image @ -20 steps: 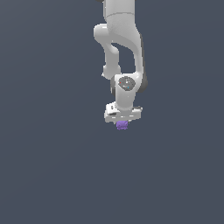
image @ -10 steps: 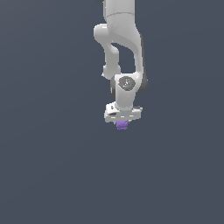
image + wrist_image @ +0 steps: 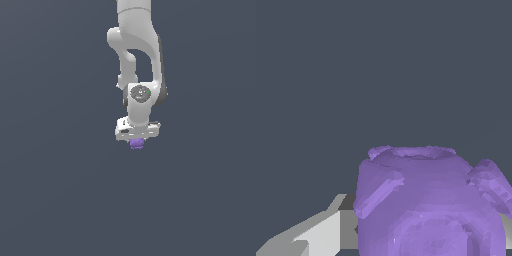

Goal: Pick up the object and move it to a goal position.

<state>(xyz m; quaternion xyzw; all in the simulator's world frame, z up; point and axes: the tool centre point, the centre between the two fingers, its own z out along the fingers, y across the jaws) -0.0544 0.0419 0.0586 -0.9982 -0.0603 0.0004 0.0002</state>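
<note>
The object is a small purple lumpy blob (image 3: 136,144). It sits right under the white gripper (image 3: 137,141) of the arm in the middle of the exterior view. The gripper is shut on it. In the wrist view the purple object (image 3: 426,200) fills the lower middle and right of the frame close to the camera, with a rounded body, a rimmed top and small lugs on its sides. One grey-white finger (image 3: 321,232) shows beside it, touching its side. The other finger is hidden behind the object.
The white arm (image 3: 137,55) comes down from the top of the exterior view. Around it there is only a plain dark grey-blue background. No goal marker shows in either view.
</note>
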